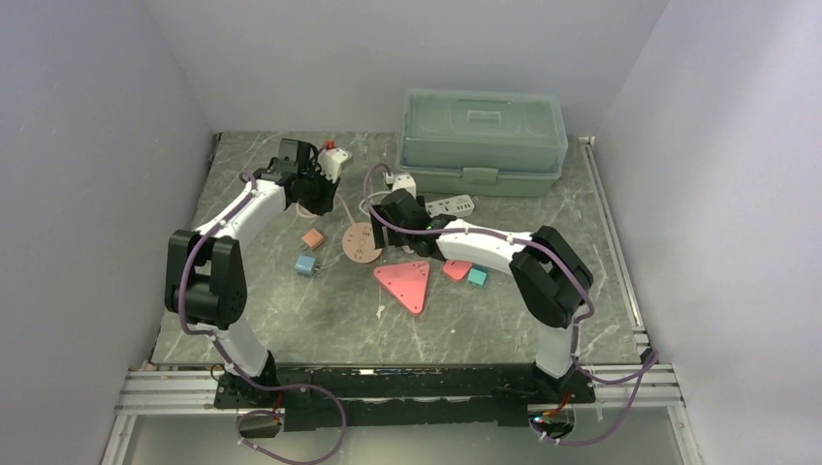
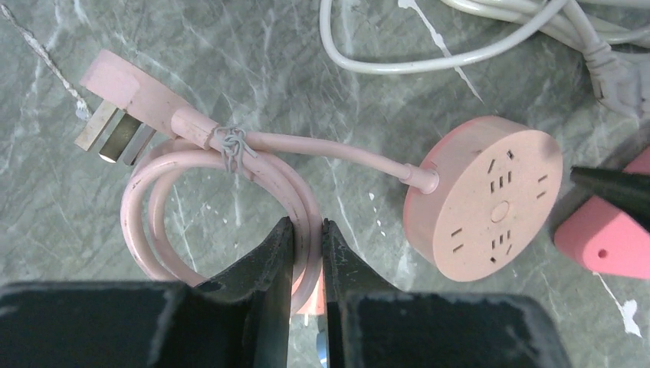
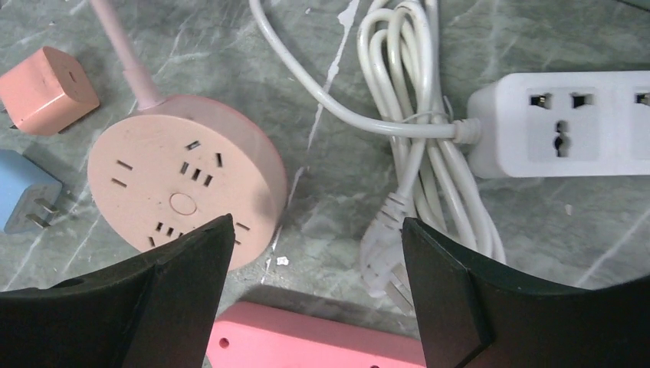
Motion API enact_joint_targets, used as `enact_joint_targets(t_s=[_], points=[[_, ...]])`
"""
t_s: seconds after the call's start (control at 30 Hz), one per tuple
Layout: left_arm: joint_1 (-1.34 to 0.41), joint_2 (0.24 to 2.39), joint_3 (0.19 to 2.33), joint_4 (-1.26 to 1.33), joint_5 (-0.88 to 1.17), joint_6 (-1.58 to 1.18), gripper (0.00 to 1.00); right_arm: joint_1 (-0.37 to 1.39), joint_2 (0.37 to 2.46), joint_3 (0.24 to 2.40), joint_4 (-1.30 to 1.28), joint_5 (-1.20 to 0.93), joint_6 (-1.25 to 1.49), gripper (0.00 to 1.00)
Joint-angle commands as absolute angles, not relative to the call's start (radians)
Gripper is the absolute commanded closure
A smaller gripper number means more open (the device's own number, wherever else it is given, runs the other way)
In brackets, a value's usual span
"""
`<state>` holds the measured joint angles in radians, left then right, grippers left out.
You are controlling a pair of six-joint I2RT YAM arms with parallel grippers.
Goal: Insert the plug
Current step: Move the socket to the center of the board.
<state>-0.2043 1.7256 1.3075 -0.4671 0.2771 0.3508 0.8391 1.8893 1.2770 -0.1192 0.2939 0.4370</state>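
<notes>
Left gripper [image 2: 306, 230] clamped on the coiled pink cord [image 2: 337, 151]. Its pink plug [image 2: 126, 96] hangs above the table [image 2: 253, 54], well apart from the round pink socket [image 2: 490, 199], prongs pointing away from it. Right gripper [image 3: 316, 226] spread wide, holding nothing, over the gap between that socket and the white cord bundle [image 3: 425, 126]; that gap is the free room. Lidded box [image 1: 483, 140] sits at the far edge. Count: 1 round socket, 1 white power strip [image 3: 559, 123], 3 cube adapters, one pink [image 3: 46, 88], one blue [image 3: 23, 199], one teal
</notes>
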Motion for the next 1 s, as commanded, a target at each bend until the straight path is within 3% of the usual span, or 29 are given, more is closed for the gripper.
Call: enact_joint_targets(t_s=[0.0, 0.53, 0.97], points=[[-0.202, 1.62, 1.313, -0.537, 0.292, 0.376, 1.0, 0.838, 1.805, 1.245, -0.055, 0.292, 0.446, 0.16], [-0.224, 1.321, 1.08, -0.763, 0.161, 0.356, 1.0, 0.858, 1.857, 1.311, -0.038, 0.233, 0.435, 0.14], [-0.224, 1.196, 0.925, -0.792, 0.057, 0.31, 1.0, 0.919, 1.931, 1.353, -0.047, 0.197, 0.433, 0.14]])
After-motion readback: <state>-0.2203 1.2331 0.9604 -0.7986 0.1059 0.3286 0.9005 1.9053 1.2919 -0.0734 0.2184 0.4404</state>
